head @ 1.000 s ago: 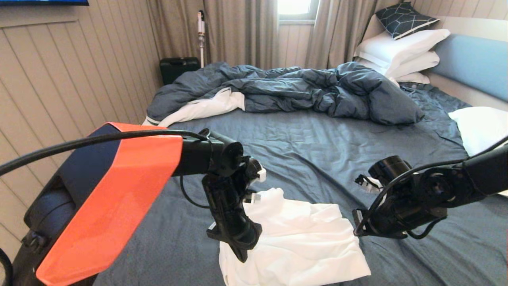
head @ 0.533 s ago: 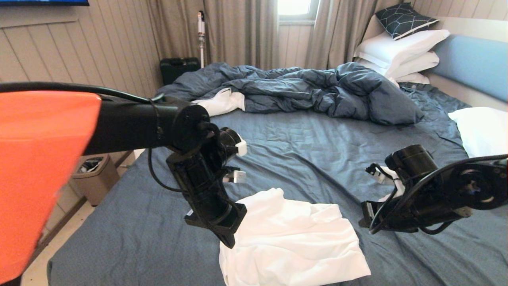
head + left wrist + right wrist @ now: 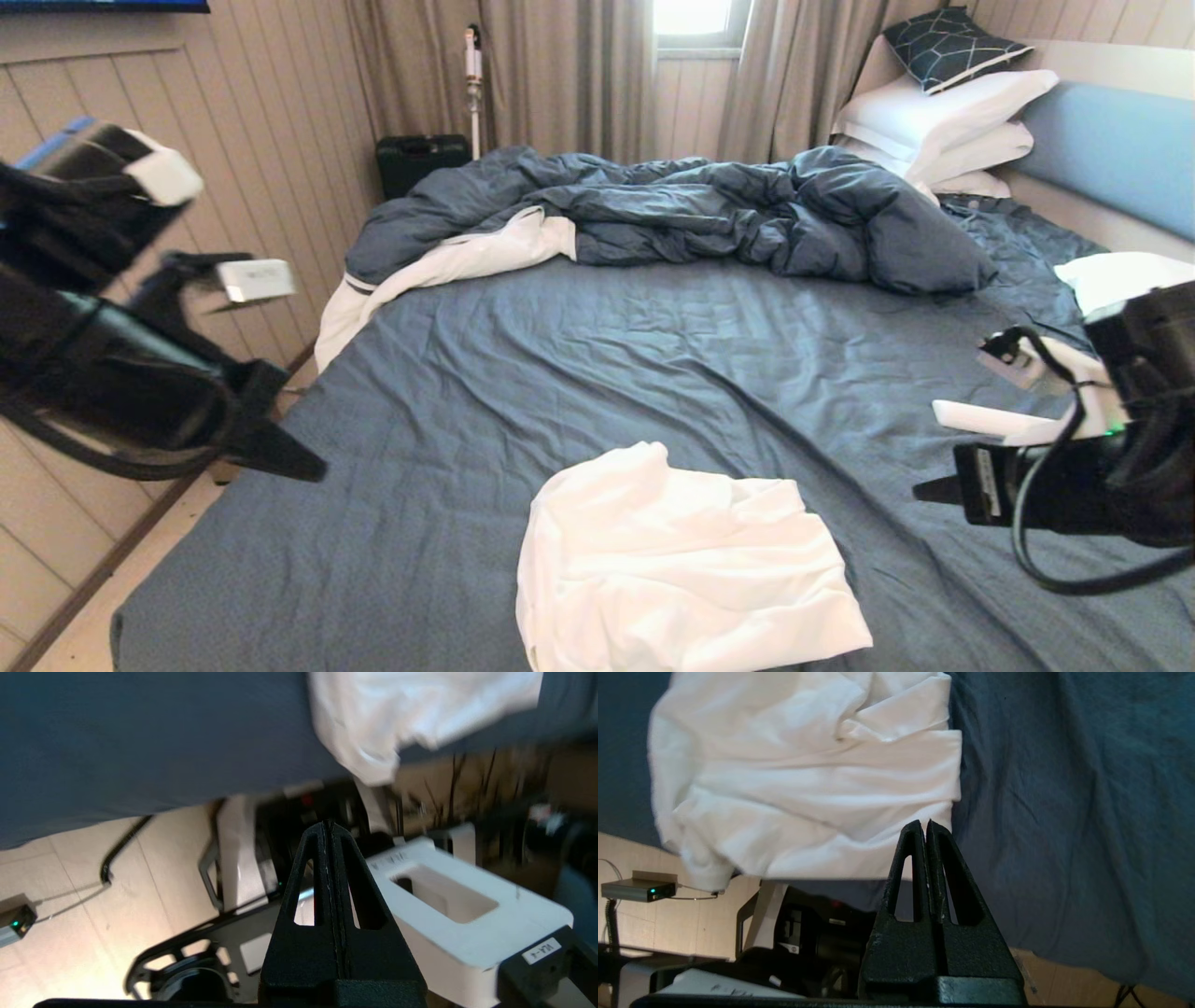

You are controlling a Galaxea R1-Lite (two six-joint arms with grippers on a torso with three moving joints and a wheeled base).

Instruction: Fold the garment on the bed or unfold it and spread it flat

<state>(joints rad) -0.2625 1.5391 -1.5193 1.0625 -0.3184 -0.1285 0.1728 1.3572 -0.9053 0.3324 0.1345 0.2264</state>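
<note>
The garment lies as a folded, wrinkled white bundle near the front edge of the bed; its chest print is hidden. My left gripper hangs shut and empty beyond the bed's left edge, well away from the garment. My right gripper is also shut and empty, above the sheet to the garment's right, apart from it. The left wrist view shows that gripper over the floor and robot base, with the garment beyond. In the right wrist view, the gripper points toward the garment's edge.
A rumpled dark-blue duvet covers the far half of the bed. White pillows are stacked by the light-blue headboard, with another pillow at the right. A panelled wall runs along the left.
Both arms have pulled outward from the garment: the left swung far to the left past the bed's edge, the right drew back to the right. The garment has not moved.
</note>
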